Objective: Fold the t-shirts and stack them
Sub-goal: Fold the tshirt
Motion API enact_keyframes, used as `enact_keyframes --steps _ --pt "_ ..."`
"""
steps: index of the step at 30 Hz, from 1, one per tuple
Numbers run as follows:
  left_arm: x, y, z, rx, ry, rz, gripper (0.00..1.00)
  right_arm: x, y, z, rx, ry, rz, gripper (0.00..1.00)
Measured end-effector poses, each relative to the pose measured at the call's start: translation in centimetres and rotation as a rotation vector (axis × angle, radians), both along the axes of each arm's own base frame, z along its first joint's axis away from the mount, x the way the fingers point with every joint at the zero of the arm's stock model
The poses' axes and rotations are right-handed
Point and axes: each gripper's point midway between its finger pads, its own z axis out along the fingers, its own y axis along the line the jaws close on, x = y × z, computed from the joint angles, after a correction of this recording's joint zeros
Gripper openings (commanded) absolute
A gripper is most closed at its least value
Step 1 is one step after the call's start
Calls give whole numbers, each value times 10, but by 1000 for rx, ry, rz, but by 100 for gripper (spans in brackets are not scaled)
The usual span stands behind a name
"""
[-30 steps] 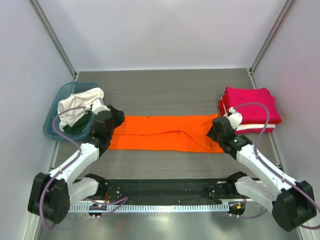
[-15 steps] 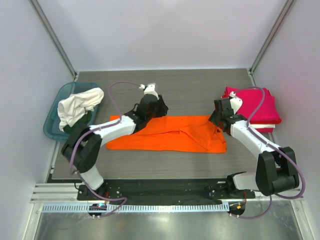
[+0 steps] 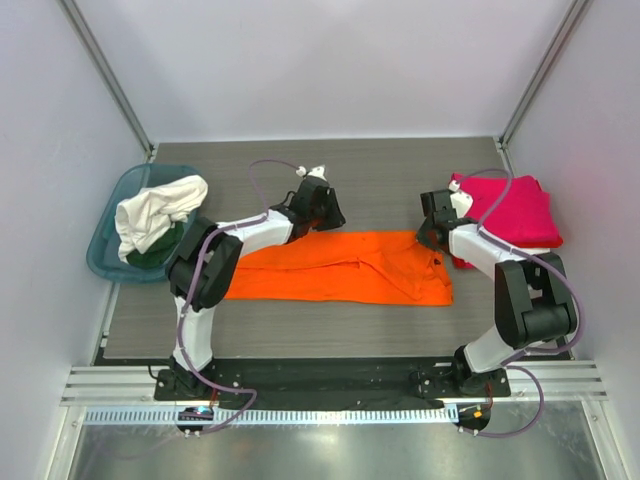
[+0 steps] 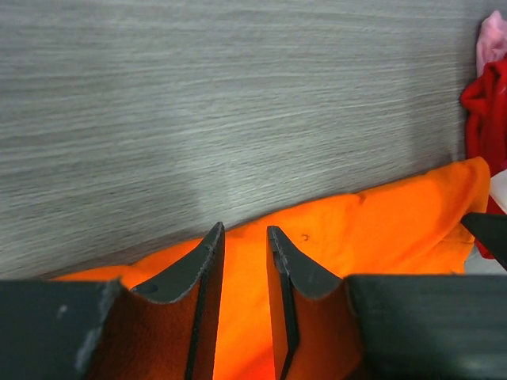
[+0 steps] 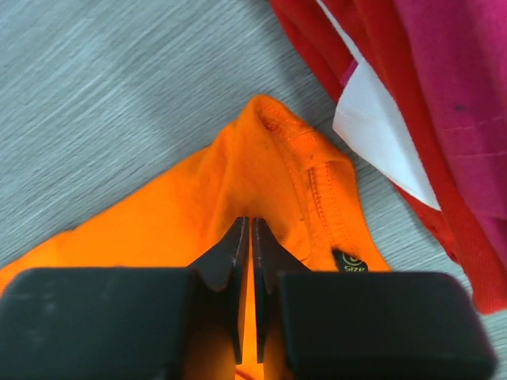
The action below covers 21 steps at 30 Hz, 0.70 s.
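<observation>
On my feed the spread shirt [image 3: 340, 267] is plain bright orange, with matching orange stitching at the collar and a small black size tag [image 5: 351, 261] lettered in white. The folded pile [image 3: 530, 215] shows magenta, red and one white layer. The tub [image 3: 100, 243] is teal and holds a white shirt [image 3: 155, 212] over a dark green shirt [image 3: 155, 255]. The table [image 3: 380, 175] is grey with fine wood-grain streaks.
</observation>
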Motion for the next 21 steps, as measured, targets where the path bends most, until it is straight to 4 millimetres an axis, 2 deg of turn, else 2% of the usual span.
enact_keyframes --steps 2,9,11,18,19,20,21 --pt "-2 1 -6 -8 28 3 28 0 -2 -4 -6 8 -8 1" --pt "-13 7 -34 -7 141 16 28 -11 -17 -32 -27 102 -74 1" --pt "-14 10 -42 -12 176 25 27 -11 -19 -31 -33 110 -92 1" --pt "-7 16 -43 -67 224 38 26 -23 -23 -32 -38 126 -138 1" --pt "-7 16 -43 -69 226 38 26 -27 -24 -31 -42 133 -138 4" --pt "-7 16 -43 -69 226 38 26 -31 -24 -29 -45 139 -138 18" --pt "-7 16 -43 -68 225 38 26 -34 -25 -27 -47 142 -135 27"
